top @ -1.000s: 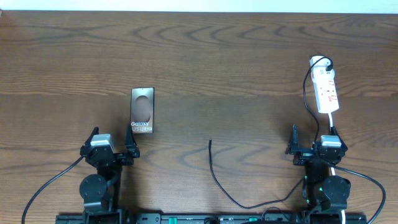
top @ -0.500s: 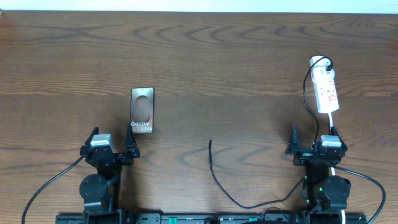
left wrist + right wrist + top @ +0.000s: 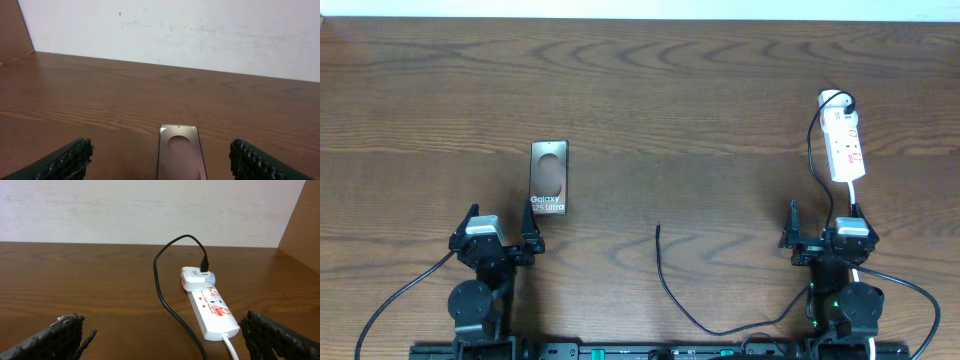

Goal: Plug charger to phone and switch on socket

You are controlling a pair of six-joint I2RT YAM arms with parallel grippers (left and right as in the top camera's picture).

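The phone (image 3: pixel 548 179) lies flat left of centre, screen up, with a brownish oval and white text. It shows in the left wrist view (image 3: pixel 180 152) between my open fingers. My left gripper (image 3: pixel 502 238) is open and empty just below it. The charger cable (image 3: pixel 665 278) curls across the near middle, its connector tip (image 3: pixel 658 228) free on the wood. The white socket strip (image 3: pixel 844 145) lies at the right with a white adapter plugged in at its far end (image 3: pixel 197 278). My right gripper (image 3: pixel 823 232) is open and empty just below the strip (image 3: pixel 212 312).
The black cable (image 3: pixel 167 300) runs from the adapter down past the strip's left side. A white cord (image 3: pixel 231 346) leaves the strip's near end. A white wall backs the table's far edge.
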